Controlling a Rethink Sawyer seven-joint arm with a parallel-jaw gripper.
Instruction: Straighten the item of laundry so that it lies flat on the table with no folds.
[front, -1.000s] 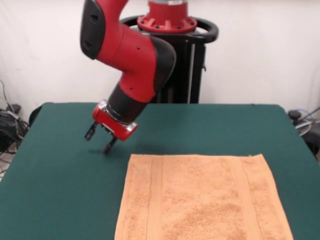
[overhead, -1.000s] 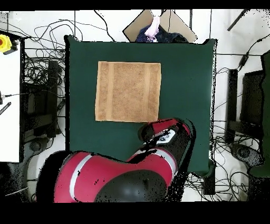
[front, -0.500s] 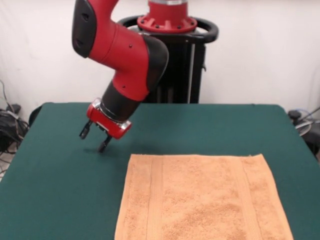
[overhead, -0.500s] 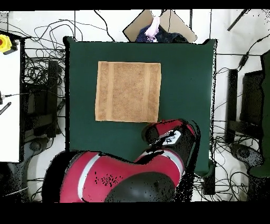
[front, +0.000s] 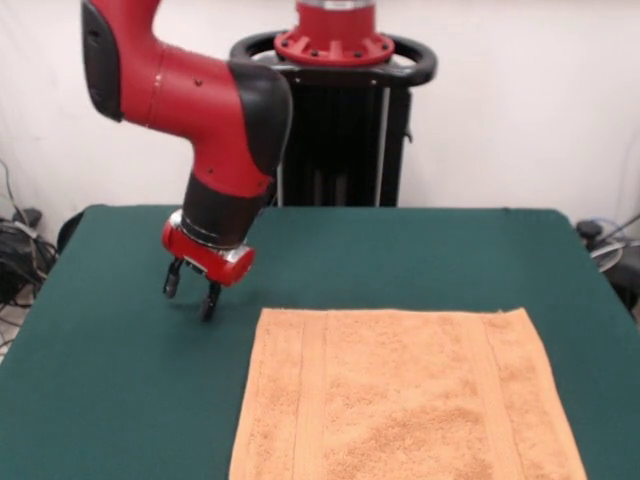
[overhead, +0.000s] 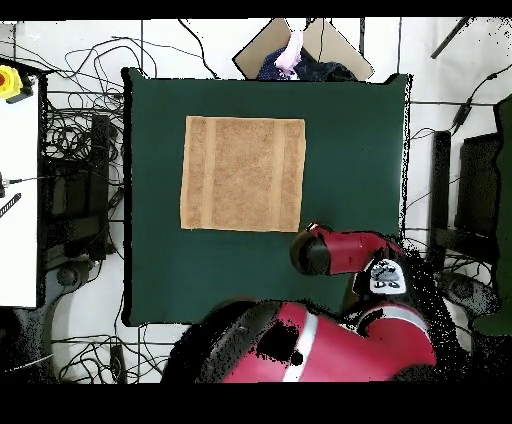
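Pincer (front: 190, 297) hanging open just above the table (front: 100, 380), both black fingers spread apart and holding nothing, pointing down over bare green felt just beyond the towel's far left corner in the front view. Not touching the cloth.

Orange-tan terry towel (front: 405, 395) spread flat on the green top, no folds or wrinkles to be seen, edges straight and corners square. Woven band stripes running parallel to the two side edges, one near each, from far edge toward near edge in the front view. Nearly square in the overhead view (overhead: 243, 173), only slightly wider than deep, sides lined up with the table's edges; lying left of the table's middle there, well clear of every table edge.

Near end of the towel cut off by the bottom of the front view. White tag not made out in either view. Pincer itself hidden under the red arm (overhead: 345, 250) in the overhead view.
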